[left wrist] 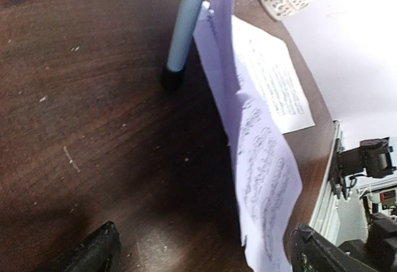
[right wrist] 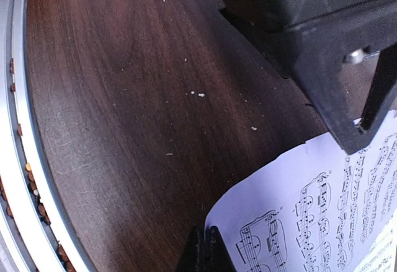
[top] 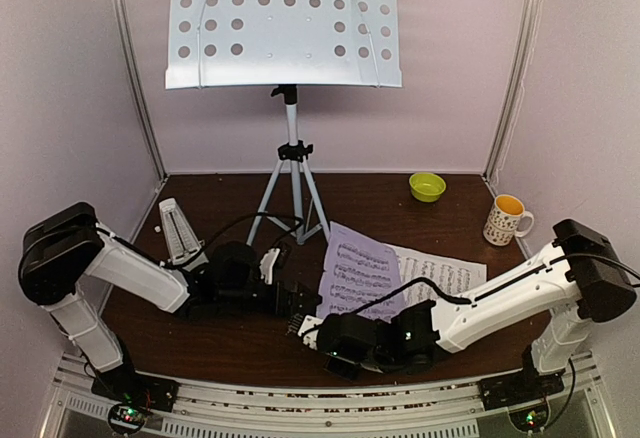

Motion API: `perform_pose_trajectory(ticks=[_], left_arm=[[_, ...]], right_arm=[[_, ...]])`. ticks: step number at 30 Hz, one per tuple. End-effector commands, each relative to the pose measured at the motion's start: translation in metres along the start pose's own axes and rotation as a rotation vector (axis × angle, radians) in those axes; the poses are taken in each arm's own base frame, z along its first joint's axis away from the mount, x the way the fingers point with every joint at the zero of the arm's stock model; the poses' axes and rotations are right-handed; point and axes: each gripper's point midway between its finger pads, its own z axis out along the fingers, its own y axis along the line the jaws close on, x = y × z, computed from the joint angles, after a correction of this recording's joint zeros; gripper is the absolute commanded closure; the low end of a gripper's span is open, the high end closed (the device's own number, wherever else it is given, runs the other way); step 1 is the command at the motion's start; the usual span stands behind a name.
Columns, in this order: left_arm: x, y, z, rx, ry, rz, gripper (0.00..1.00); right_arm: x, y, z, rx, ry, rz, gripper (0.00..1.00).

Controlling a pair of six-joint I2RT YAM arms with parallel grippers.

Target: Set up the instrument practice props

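Handover of 1 page, by the look of it.

Right claw (right wrist: pixel 203 254): clenched on the near corner of the raised page (right wrist: pixel 310 222), holding that edge up off the surface (right wrist: pixel 124 98). Far end of the paper low, apparently overlapping the flat page (top: pixel 440 278).

Left claw (left wrist: pixel 205 253): released, spread wide, low over the surface. Raised page hanging between its fingers, nearer 1 finger than the other (the right-hand one in the wrist view). No contact visible.

Elsewhere: music stand (top: pixel 283 23) upright at the rear, no page on it. Metronome (top: pixel 180 230) upright beside the left arm, apart from the paper. Bowl (top: pixel 427 186) and mug (top: pixel 506 220) at the far right, not involved.

To do the step well, probably:
- Centre the left claw on the paper before closing, to avoid nudging it sideways.
- Grip in from the edge, beside the right claw rather than against it.
- Close gently: thin paper, prone to creasing and slipping.
- Release the right claw only once sure of the left grip.
- Stay clear of the tripod leg (left wrist: pixel 186 30), just beyond the page.
- Lift slowly at the overlap, to avoid dragging the flat page along.
- Carry the page edge-up toward the stand, without bending it.
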Motion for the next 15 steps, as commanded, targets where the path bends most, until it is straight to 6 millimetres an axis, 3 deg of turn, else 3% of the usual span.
perform_pose_trajectory(ticks=[1,9,15], left_arm=[[-0.028,-0.031,-0.005,0.114,-0.088,0.004,0.02],[-0.029,-0.027,0.029,0.048,0.05,0.01,0.11],[-0.028,-0.032,0.05,0.072,0.122,0.018,0.3]], right_arm=[[-0.013,0.006,-0.007,-0.041,-0.067,0.01,1.0],[-0.006,0.014,-0.009,-0.064,-0.067,-0.013,1.0],[-0.007,0.021,-0.016,-0.077,-0.08,-0.051,1.0]])
